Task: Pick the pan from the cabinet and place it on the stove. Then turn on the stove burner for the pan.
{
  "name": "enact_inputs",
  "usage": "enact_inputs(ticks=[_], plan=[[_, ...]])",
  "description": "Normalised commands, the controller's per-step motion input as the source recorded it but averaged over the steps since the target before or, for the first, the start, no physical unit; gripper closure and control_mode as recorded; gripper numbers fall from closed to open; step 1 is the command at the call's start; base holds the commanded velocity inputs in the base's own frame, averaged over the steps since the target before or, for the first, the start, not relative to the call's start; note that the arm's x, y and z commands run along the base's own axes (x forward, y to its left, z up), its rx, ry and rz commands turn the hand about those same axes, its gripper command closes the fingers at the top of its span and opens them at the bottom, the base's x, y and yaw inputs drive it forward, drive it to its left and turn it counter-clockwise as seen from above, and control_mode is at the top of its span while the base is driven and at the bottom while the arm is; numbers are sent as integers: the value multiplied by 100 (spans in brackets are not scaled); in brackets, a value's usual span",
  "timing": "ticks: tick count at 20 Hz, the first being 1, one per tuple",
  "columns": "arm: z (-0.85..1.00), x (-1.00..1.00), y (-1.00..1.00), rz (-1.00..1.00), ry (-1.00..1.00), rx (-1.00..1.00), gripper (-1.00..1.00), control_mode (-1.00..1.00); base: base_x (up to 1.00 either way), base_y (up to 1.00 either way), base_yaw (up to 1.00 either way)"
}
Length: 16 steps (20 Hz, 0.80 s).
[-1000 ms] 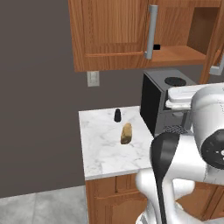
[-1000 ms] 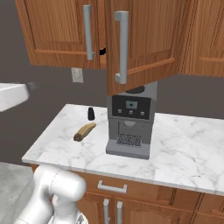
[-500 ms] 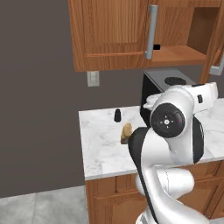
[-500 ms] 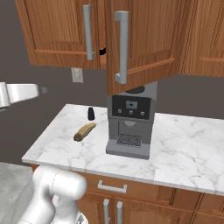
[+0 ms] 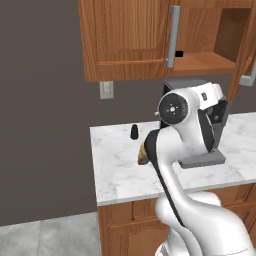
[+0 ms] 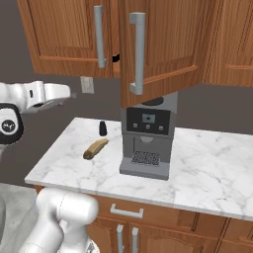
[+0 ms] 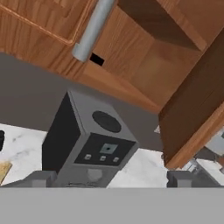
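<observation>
My gripper (image 7: 110, 179) is open with nothing between its fingers, and it points up at the cabinet (image 7: 148, 61). The cabinet's right door (image 7: 197, 109) stands swung open. Its left door, with a grey bar handle (image 7: 92, 29), is nearly closed. A small black end (image 7: 96, 59) shows in the gap behind that handle, perhaps the pan's handle; the pan's steel body is hidden. The same black end (image 5: 179, 53) shows on the cabinet shelf (image 5: 205, 61) in the left base view. The stove is out of view. My arm (image 5: 185, 125) stands raised in front of the counter.
A grey coffee machine (image 6: 147, 133) stands on the marble counter (image 6: 207, 168) directly under the open door (image 6: 163, 44). A small black shaker (image 6: 103, 128) and a bread loaf (image 6: 95, 148) lie to its left. A wall outlet (image 6: 87, 84) sits below the cabinet.
My arm has swung up and across in front of the counter. The hand has come in from the left edge of the right base view. The gripper has stayed open.
</observation>
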Motion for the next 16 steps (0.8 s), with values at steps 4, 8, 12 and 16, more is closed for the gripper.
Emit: enact_inputs(ticks=[4, 8, 12, 16], plan=[[0, 21, -33, 2, 0, -9, -100, -100, 0, 0, 0], [3, 21, -35, 0, 0, -11, -100, -100, 0, 0, 0], [4, 32, -28, 0, 8, -10, -100, -100, 0, 0, 0], [2, 50, -10, -3, 17, -13, -100, -100, 0, 0, 0]])
